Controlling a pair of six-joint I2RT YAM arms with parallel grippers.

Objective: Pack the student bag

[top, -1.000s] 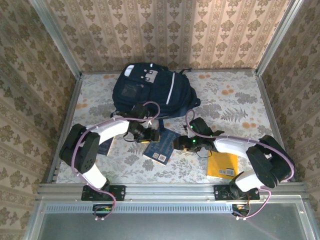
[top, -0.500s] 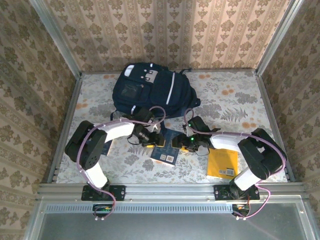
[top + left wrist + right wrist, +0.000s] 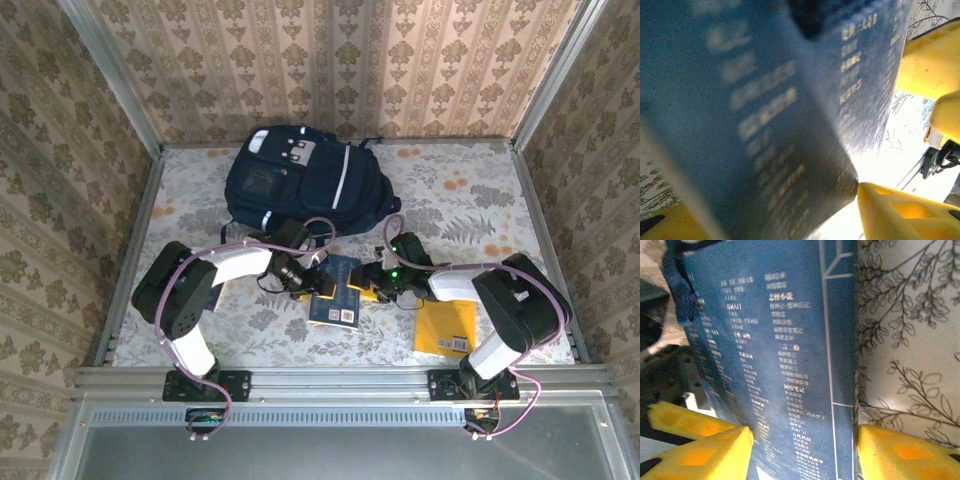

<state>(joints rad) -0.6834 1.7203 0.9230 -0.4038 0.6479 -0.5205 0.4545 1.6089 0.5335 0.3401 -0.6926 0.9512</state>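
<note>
Both left gripper [image 3: 312, 283] and right gripper [image 3: 368, 290] are yet to clamp on blue book [image 3: 336, 295] between them; unsynced pulls would then risk it being twisted loose.

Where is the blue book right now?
Top view: the blue book is mid-table between the left claw and right claw, in front of the backpack, yellow book to its right.
</note>
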